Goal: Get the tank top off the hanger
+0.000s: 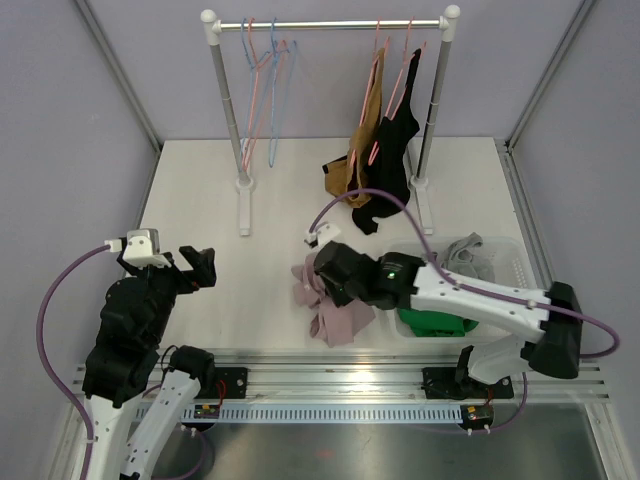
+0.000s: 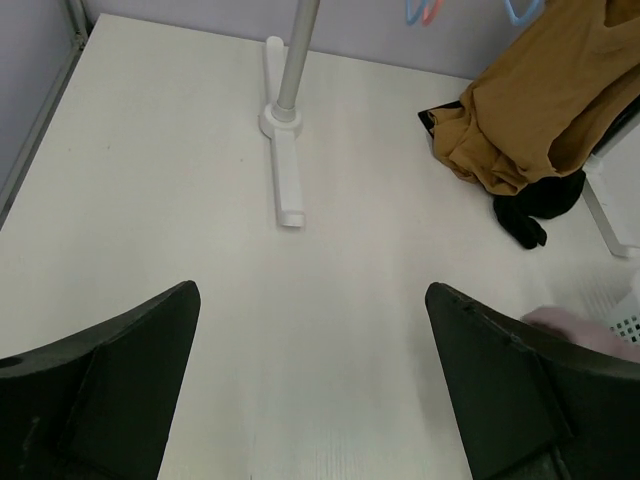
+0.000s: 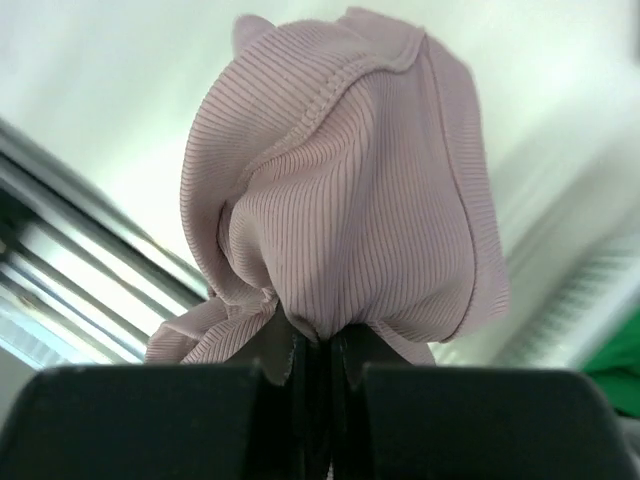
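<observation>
A pink ribbed tank top (image 1: 332,312) hangs crumpled from my right gripper over the table in front of the rail, off any hanger. My right gripper (image 1: 318,276) is shut on a bunched fold of it. In the right wrist view the tank top (image 3: 340,190) bulges up from my right gripper (image 3: 320,348), whose jaws are pressed together on the cloth. Empty pink and blue hangers (image 1: 266,70) hang at the left of the rail. My left gripper (image 1: 196,268) stands open at the near left with nothing in it, and in its own view my left gripper (image 2: 310,300) frames only bare table.
A brown top (image 1: 366,125) and a black top (image 1: 397,165) hang on hangers at the right of the rail (image 1: 330,24). A clear bin (image 1: 510,262) at the right holds green and grey clothes. The rail's left foot (image 2: 287,180) lies ahead of my left gripper.
</observation>
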Robot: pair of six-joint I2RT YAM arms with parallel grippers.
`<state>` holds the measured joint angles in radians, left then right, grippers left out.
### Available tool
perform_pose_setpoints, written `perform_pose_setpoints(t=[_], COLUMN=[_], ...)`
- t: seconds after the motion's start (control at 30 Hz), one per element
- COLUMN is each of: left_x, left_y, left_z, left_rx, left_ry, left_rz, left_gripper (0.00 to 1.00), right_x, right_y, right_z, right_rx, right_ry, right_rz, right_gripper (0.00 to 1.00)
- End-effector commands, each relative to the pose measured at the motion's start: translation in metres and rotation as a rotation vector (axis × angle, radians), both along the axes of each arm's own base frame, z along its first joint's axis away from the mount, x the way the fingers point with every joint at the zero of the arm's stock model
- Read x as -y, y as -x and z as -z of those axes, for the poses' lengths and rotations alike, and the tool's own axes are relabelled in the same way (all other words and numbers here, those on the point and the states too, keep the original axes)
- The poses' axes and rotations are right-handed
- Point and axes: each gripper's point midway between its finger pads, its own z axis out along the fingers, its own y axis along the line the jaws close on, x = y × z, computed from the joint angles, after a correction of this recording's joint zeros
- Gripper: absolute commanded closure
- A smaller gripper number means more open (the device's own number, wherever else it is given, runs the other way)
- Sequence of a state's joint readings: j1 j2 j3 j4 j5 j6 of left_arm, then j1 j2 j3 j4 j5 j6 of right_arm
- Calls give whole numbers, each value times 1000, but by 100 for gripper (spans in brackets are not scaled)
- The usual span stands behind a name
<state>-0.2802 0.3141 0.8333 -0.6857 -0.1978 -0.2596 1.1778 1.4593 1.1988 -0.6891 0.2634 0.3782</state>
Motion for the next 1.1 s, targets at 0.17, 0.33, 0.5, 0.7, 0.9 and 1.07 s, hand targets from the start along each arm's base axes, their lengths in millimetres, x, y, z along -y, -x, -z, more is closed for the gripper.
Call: perform_pose_setpoints(t=[0.17,0.33,0.5,0.7,0.9,1.07], left_x=[-13,-15,-17,-18,-20,-24], left_y=[-4,-2,0,-1,2,6], left_z=[-22,-23,-26,-25,-27,-29], left_rx=[100,111,124,123,135,150], left_ry=[20,24,27,27,31,35], left_rz=[-76,-84,-94,-99,-108,-127], left_gripper=[1,1,1,1,1,1], right_x=[129,201,254,258,255,233], right_y=[-40,-36,-44,-64,-90,-91], right_z=[-185,-203,-183,-110,11,79], right_rx=[436,502,482,381,55,-202], right_ry=[-140,-99,-60,-18,-122,-215], right_rz=[479,732,981,1113,1210,1220], right_gripper=[100,100,100,100,100,100])
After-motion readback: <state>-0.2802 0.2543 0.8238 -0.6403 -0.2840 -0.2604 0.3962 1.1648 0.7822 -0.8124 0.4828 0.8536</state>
